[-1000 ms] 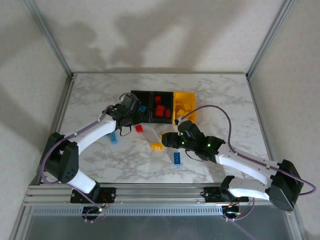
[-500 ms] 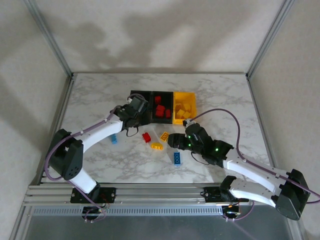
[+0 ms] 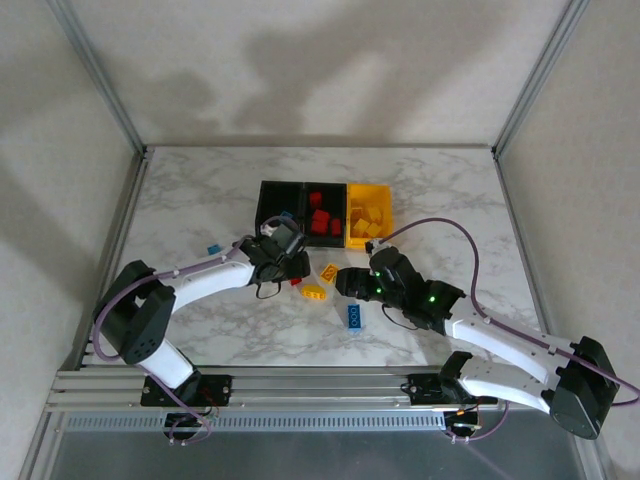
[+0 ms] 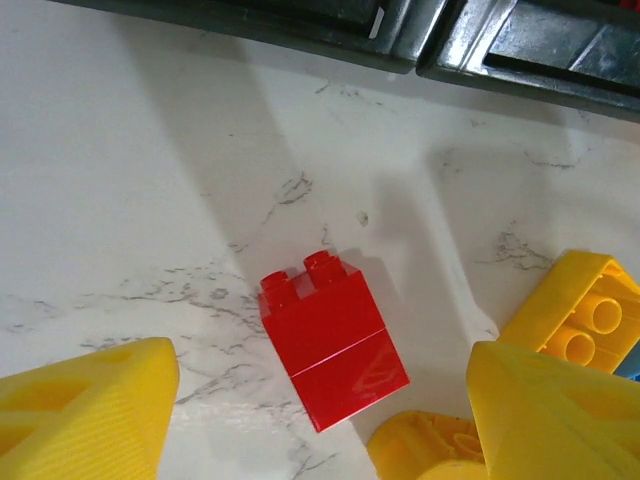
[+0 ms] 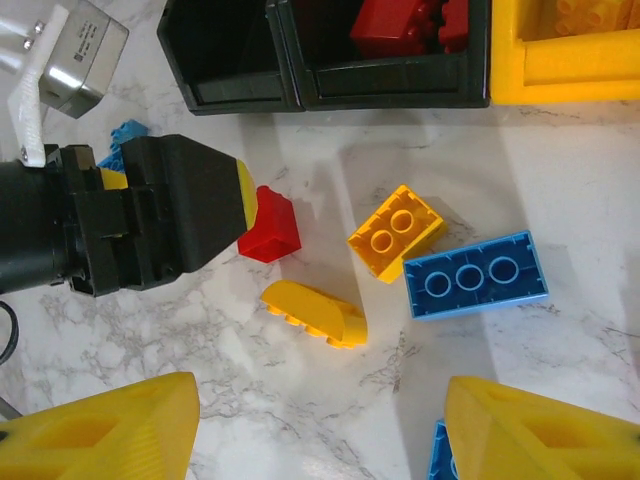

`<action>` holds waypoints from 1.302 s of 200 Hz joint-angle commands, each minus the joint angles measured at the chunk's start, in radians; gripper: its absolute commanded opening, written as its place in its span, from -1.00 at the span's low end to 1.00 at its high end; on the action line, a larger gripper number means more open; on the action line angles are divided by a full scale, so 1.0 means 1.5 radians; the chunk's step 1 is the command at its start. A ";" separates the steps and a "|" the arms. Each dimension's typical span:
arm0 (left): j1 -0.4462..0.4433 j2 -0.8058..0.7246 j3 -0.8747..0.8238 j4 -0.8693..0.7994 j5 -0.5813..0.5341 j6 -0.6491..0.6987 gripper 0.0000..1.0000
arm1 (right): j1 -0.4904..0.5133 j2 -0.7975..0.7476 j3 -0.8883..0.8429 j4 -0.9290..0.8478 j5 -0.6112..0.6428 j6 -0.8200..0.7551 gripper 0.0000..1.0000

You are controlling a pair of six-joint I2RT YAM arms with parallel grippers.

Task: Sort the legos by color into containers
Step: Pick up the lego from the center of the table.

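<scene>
Marbled white table (image 3: pixel 200 190). Small red studded plastic brick (image 4: pixel 332 340) lies between left fingers (image 4: pixel 90 410), which are spread wide and grip nothing: lined up for pick. Black plastic bin with reds (image 3: pixel 325 185) at brick's 1 o'clock. Right fingers (image 5: pixel 100 430) apart, empty, near loose yellow brick (image 5: pixel 396 232).

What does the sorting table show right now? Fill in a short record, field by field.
Middle black plastic bin: red studded bricks inside
Yellow plastic bin: yellow bricks inside
Loose on marble tabletop: small red plastic brick, square yellow brick, sloped yellow brick, long blue brick
Left jaws: open over the red brick
Right jaws: open, empty
</scene>
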 commanded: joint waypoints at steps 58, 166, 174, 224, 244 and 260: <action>-0.012 0.080 0.002 0.031 -0.029 -0.016 0.23 | -0.006 -0.024 -0.012 -0.013 0.018 0.012 0.32; -0.012 0.016 0.055 -0.019 -0.041 0.011 -0.56 | -0.008 -0.032 -0.007 -0.012 0.026 0.015 0.32; -0.012 0.019 0.076 -0.029 -0.040 0.018 -0.56 | -0.009 -0.036 -0.008 -0.011 0.028 0.018 0.32; -0.011 0.098 0.248 -0.072 -0.048 0.058 -0.56 | -0.009 -0.069 -0.026 -0.019 0.043 0.036 0.32; -0.009 0.155 0.328 -0.087 -0.050 0.069 -0.57 | -0.010 -0.087 -0.034 -0.021 0.049 0.043 0.32; -0.005 0.200 0.385 -0.092 -0.051 0.075 -0.57 | -0.010 -0.097 -0.039 -0.028 0.052 0.048 0.32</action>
